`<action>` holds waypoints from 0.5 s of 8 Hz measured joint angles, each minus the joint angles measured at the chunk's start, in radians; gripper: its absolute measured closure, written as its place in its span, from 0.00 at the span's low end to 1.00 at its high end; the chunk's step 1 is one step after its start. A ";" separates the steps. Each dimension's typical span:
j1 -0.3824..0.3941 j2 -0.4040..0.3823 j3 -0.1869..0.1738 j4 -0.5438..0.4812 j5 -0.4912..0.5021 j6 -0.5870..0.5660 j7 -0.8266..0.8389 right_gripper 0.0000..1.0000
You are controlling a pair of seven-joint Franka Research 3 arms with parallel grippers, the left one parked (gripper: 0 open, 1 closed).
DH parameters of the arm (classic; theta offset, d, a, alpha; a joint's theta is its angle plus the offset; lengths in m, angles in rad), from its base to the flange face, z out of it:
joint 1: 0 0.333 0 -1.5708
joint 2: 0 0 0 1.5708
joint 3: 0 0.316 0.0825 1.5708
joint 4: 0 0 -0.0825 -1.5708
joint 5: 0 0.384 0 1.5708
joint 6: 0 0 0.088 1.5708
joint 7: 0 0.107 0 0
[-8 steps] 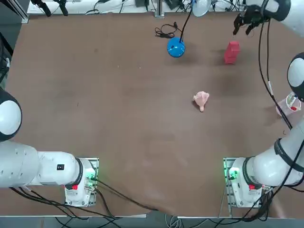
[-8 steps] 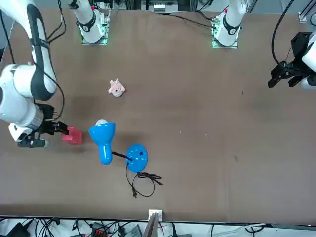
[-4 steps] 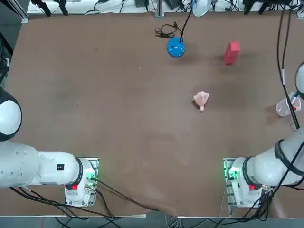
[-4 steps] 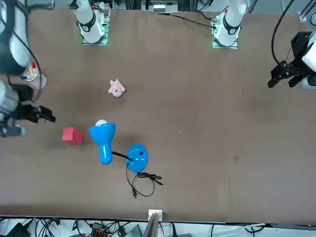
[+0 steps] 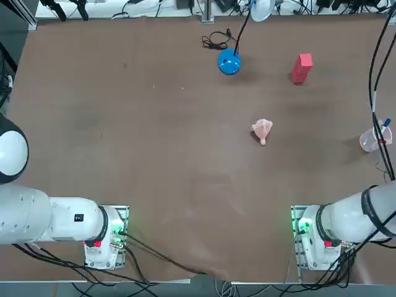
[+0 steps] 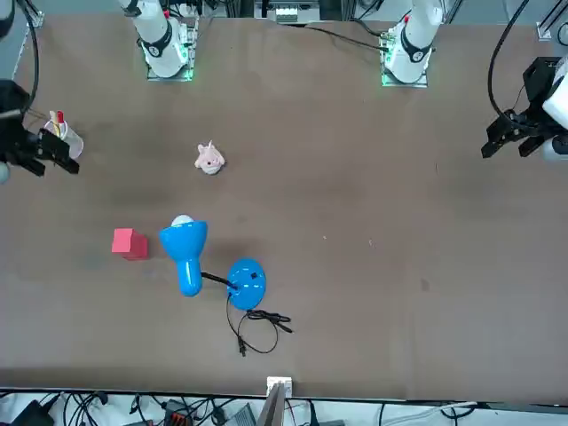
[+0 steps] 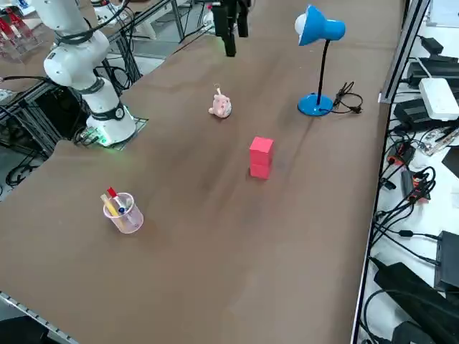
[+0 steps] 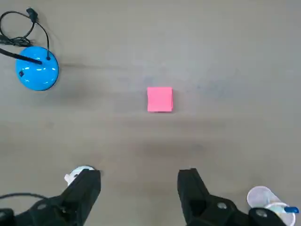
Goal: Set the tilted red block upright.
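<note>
The red block (image 7: 260, 156) stands upright on the brown table, free of any contact; I also see it in the top view (image 5: 301, 67) and the front view (image 6: 130, 242). In the wrist view the red block (image 8: 160, 99) shows only its square top face, far below my right gripper (image 8: 138, 188). That gripper is open, with nothing between its fingers (image 8: 87, 186). In the front view the right gripper (image 6: 44, 153) hangs high near the table's side edge, well away from the block. It is out of the top view.
A blue desk lamp with a round base (image 5: 229, 62) and cord stands beside the block. A pale pink lumpy object (image 5: 262, 130) lies nearer the table's middle. A clear cup (image 7: 122, 211) with pens sits near the right edge.
My right gripper has drawn back from the red block, rising and moving toward the cup side. The block stays standing where it was.
</note>
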 joint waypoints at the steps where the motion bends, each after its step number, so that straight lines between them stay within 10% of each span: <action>1: 0.015 -0.025 0.003 -0.013 -0.024 -0.007 0.030 0.00; 4: 0.081 -0.039 0.012 -0.020 -0.069 -0.039 0.167 0.00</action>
